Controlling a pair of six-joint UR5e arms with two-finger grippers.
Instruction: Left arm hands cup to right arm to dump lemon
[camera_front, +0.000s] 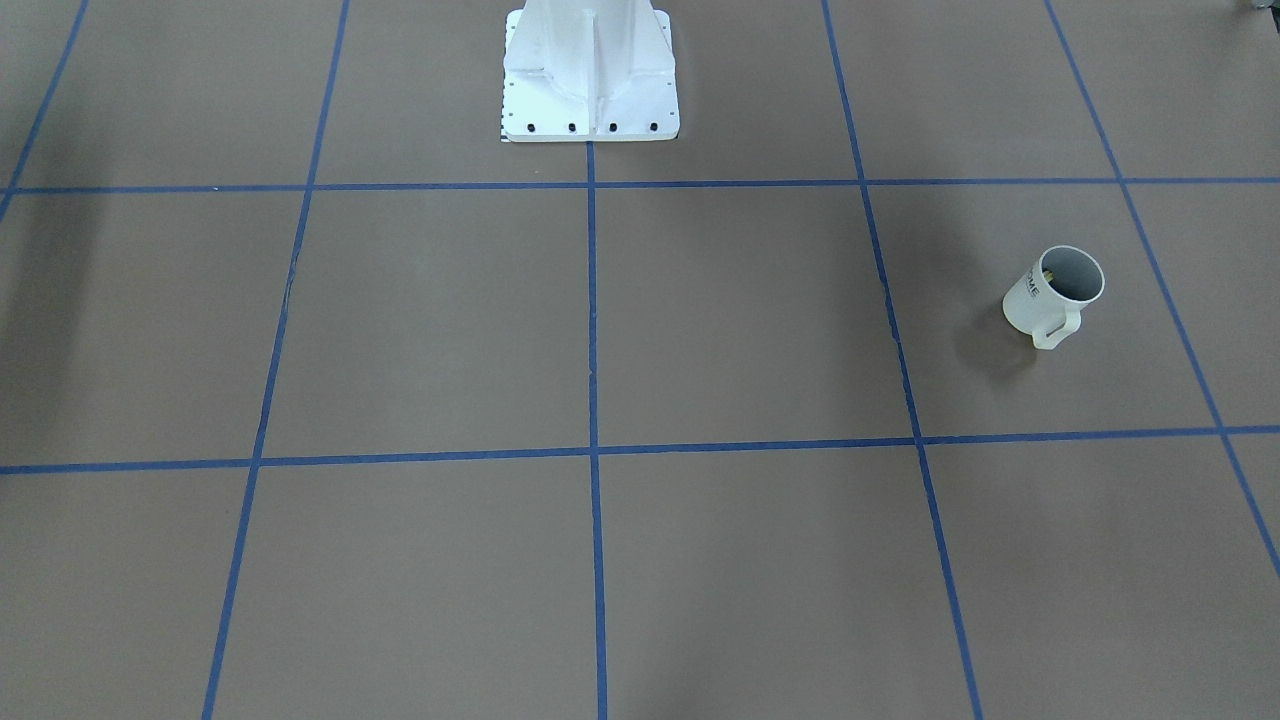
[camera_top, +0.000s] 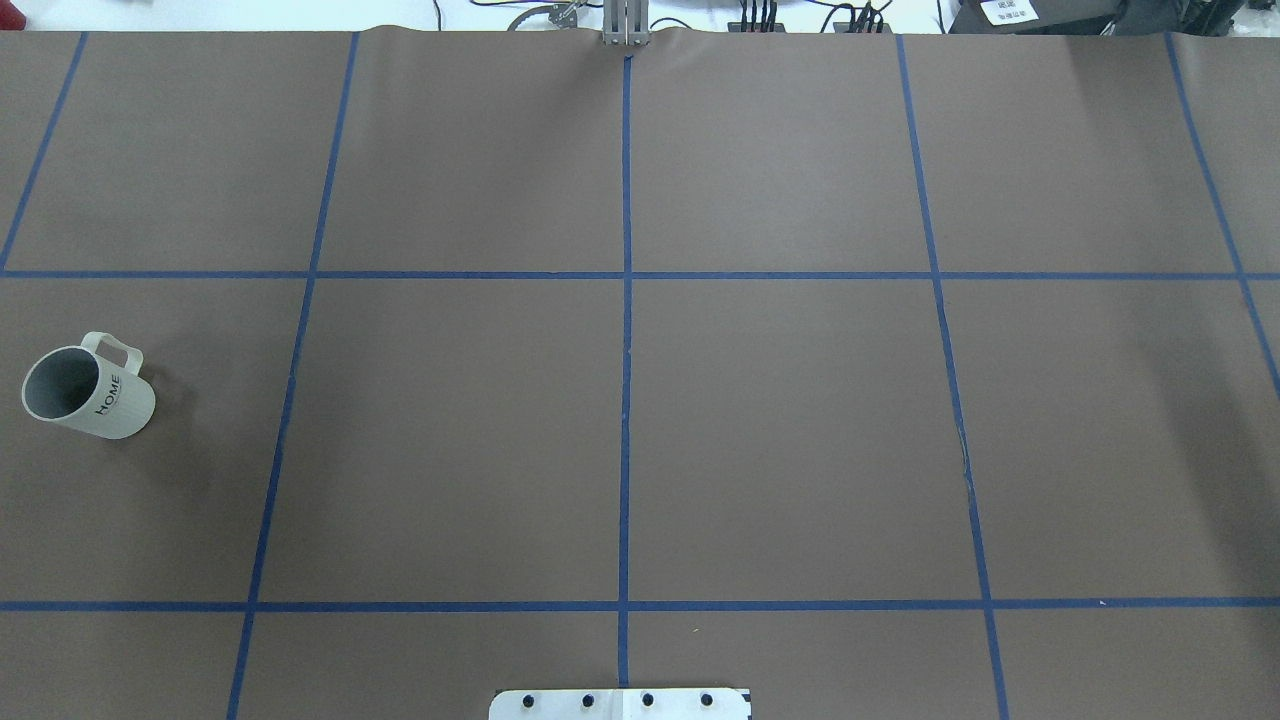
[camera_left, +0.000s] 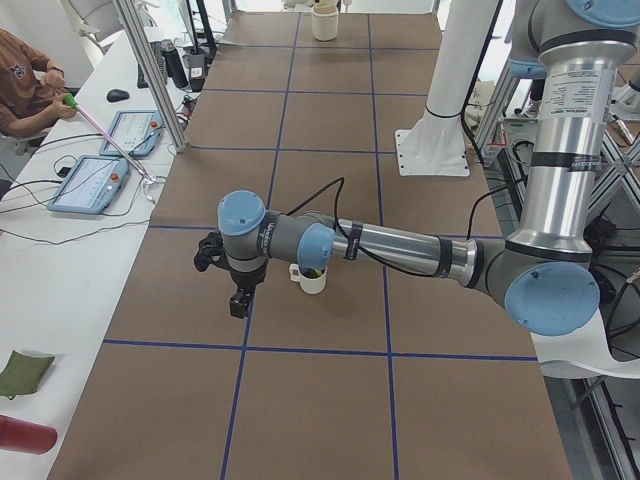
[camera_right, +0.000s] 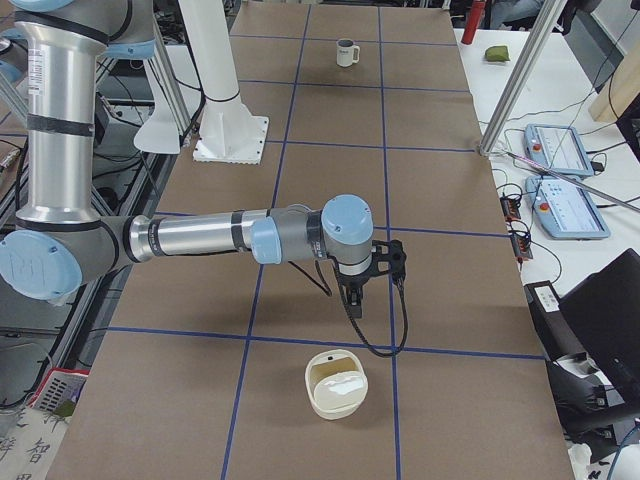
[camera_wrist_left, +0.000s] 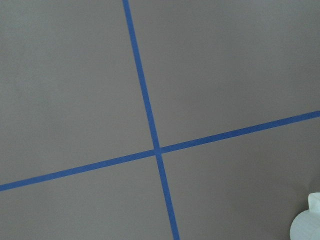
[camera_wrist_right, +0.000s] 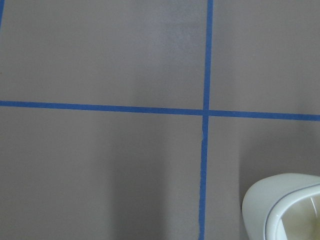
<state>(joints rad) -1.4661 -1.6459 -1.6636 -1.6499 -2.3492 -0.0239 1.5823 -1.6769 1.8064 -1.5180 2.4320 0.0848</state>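
Note:
The white "HOME" cup (camera_top: 88, 390) stands upright on the brown table, at the left of the overhead view and the right of the front view (camera_front: 1055, 295). A sliver of the yellow-green lemon (camera_front: 1048, 272) shows inside it. In the exterior left view the near left arm's gripper (camera_left: 238, 303) hangs above the table close beside the cup (camera_left: 313, 279). In the exterior right view the near right arm's gripper (camera_right: 356, 304) hangs over the table, far from the cup (camera_right: 346, 52). I cannot tell whether either gripper is open or shut. Neither shows in the overhead or front view.
A cream bowl (camera_right: 336, 385) sits on the table near the right gripper and shows in the right wrist view (camera_wrist_right: 285, 210). The white robot pedestal (camera_front: 590, 70) stands mid-table at the robot's side. Teach pendants (camera_left: 90, 180) and an operator (camera_left: 25, 85) are beside the table.

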